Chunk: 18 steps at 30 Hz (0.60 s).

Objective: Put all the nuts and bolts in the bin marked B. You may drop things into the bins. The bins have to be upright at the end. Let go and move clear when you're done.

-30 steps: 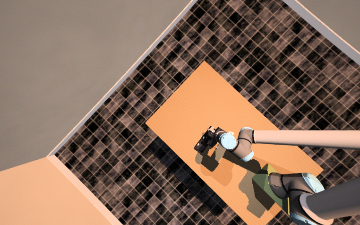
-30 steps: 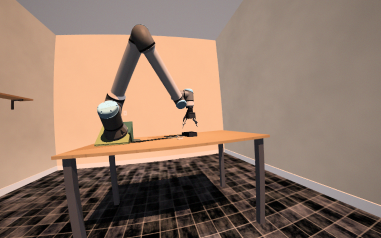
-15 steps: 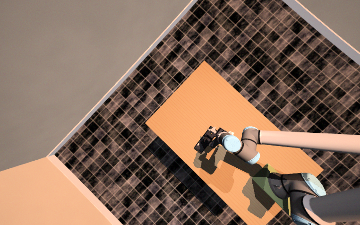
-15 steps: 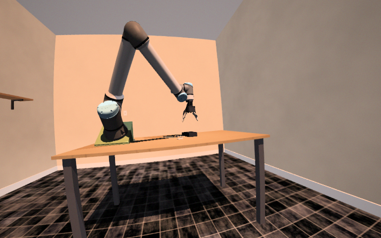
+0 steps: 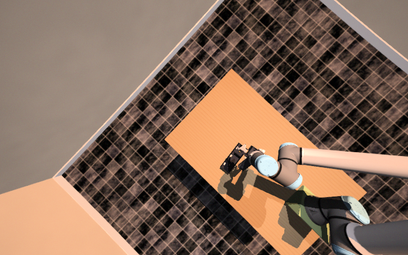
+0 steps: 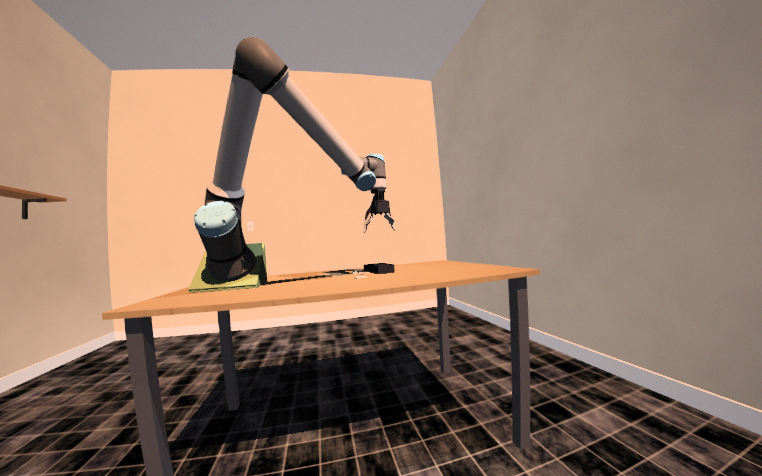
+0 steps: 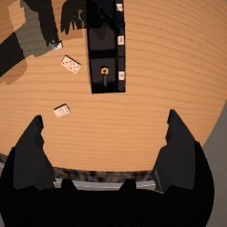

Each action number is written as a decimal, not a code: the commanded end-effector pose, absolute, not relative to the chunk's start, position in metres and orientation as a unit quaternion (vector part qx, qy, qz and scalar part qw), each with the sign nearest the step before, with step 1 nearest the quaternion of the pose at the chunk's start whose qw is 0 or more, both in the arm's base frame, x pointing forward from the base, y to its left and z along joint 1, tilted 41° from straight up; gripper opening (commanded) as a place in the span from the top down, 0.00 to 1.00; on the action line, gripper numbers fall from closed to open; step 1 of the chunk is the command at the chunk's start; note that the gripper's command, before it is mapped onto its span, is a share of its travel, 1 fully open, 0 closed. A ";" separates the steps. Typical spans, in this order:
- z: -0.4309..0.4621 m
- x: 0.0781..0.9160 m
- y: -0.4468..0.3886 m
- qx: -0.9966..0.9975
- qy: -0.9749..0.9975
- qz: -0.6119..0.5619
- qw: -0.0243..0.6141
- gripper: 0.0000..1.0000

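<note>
A row of black bins (image 7: 92, 57) (image 5: 229, 163) (image 6: 379, 268) lies on the wooden table (image 7: 157, 95). Each bin has a small white label (image 7: 121, 75) on its right wall, too small to read. In the nearest bin lies a dark bolt with a gold-coloured nut (image 7: 104, 72). The bin beyond it (image 7: 102, 38) looks dark inside, and I cannot tell what it holds. My gripper (image 7: 103, 113) (image 6: 378, 223) is open and empty. It hangs high above the table, a little to the near side of the bin row.
Three white dominoes (image 7: 71, 64) (image 7: 61, 110) (image 7: 57, 46) lie on the table left of the bins. The table's edge (image 7: 95, 174) runs just below my fingers in the wrist view. The arm's base stands on a green plate (image 6: 227, 281) at the table's far end.
</note>
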State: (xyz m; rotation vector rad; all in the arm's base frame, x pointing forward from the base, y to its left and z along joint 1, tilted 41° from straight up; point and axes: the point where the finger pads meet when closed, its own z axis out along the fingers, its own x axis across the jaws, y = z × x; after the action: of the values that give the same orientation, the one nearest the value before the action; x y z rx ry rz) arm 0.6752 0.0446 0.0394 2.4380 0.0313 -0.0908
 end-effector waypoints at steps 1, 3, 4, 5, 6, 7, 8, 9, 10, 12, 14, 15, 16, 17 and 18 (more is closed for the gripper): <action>0.054 0.676 0.057 0.938 0.011 -0.037 0.343 0.00; 0.058 0.677 0.061 0.938 0.011 -0.037 0.343 0.00; 0.058 0.677 0.061 0.938 0.011 -0.037 0.343 0.00; 0.058 0.677 0.061 0.938 0.011 -0.037 0.344 0.00; 0.058 0.677 0.061 0.938 0.011 -0.037 0.344 0.00; 0.058 0.677 0.061 0.938 0.011 -0.037 0.344 0.00; 0.058 0.677 0.061 0.938 0.011 -0.037 0.344 0.00; 0.057 0.676 0.061 0.938 0.011 -0.038 0.344 0.00; 0.056 0.675 0.060 0.938 0.011 -0.039 0.344 0.00; 0.054 0.674 0.059 0.938 0.011 -0.041 0.344 0.00; 0.054 0.674 0.059 0.938 0.011 -0.041 0.344 0.00; 0.054 0.674 0.059 0.938 0.011 -0.041 0.344 0.00; 0.055 0.675 0.059 0.938 0.011 -0.040 0.344 0.00; 0.055 0.675 0.059 0.938 0.011 -0.040 0.344 0.00; 0.055 0.675 0.059 0.938 0.011 -0.040 0.344 0.00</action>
State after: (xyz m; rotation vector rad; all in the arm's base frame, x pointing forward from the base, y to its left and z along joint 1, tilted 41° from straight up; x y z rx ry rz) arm 0.6751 0.0596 0.0564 2.4365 0.0297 -0.1006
